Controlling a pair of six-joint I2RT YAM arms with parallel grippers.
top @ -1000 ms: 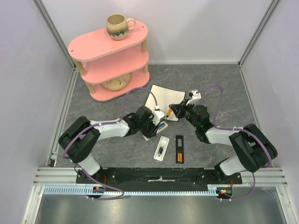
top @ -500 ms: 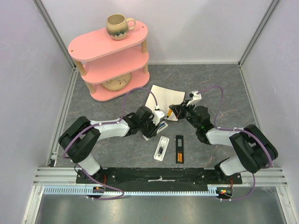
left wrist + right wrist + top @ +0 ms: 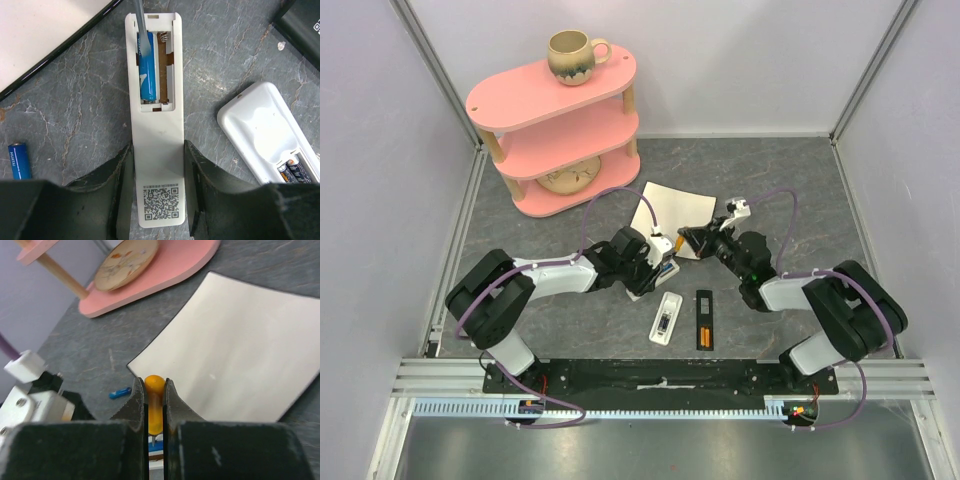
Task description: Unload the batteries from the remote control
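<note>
Between the left fingers: left gripper (image 3: 159, 172) is clamping the white remote (image 3: 156, 125) back-up, pinning it against the prying.
Battery bay: one blue battery (image 3: 147, 75) is sitting in the left slot, and the right slot is showing bare.
Right side: right gripper (image 3: 155, 402) is pinching the screwdriver (image 3: 154, 390) handle, probably levering that cell out with the tip.
Loose battery (image 3: 18, 160): lying well apart, with its lower end disappearing behind the gripper body.
Hard to see: whether the tip is getting under the cell, I cannot tell.
</note>
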